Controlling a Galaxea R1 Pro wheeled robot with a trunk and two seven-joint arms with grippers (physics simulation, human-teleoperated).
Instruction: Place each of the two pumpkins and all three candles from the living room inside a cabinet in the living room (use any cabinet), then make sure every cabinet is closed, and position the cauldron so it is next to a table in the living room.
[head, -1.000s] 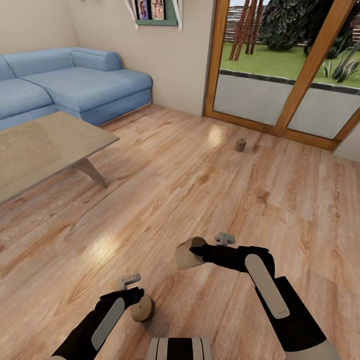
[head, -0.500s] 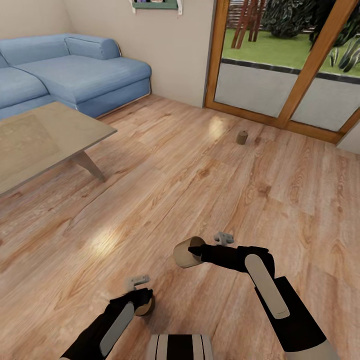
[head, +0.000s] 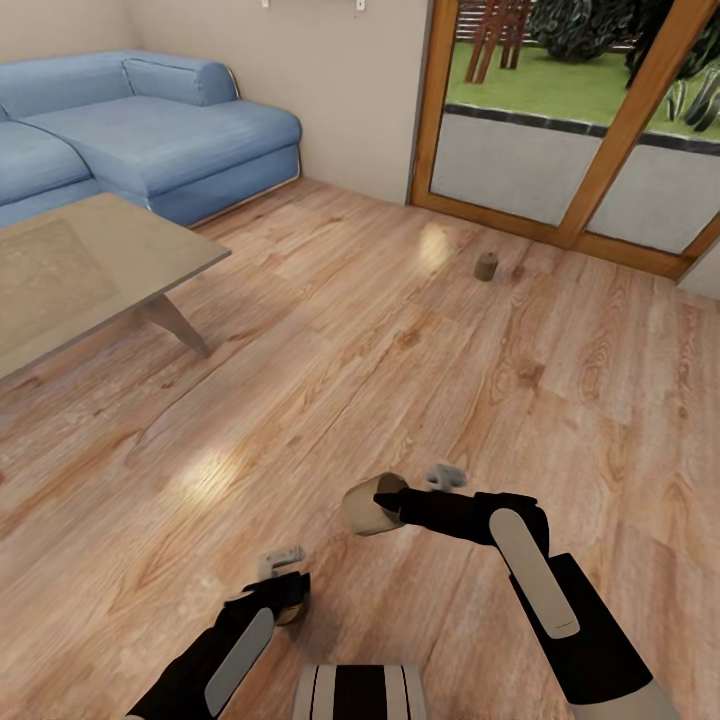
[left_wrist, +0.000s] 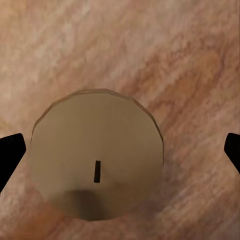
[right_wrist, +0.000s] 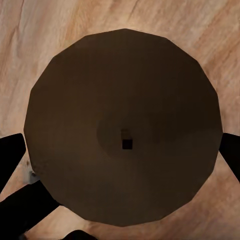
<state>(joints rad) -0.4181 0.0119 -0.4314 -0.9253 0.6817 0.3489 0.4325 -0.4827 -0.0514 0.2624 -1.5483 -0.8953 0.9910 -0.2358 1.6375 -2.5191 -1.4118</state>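
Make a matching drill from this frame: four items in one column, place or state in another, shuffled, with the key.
Things:
1. candle in the right gripper
2. candle by the left gripper
3. third candle
4. coffee table

Places or states:
A. on the floor near the glass door
B. held off the floor, tipped sideways
C. in front of the blue sofa
D. low, between the fingers; grip unclear

Pairs: 1-B, 2-D, 3-A, 4-C
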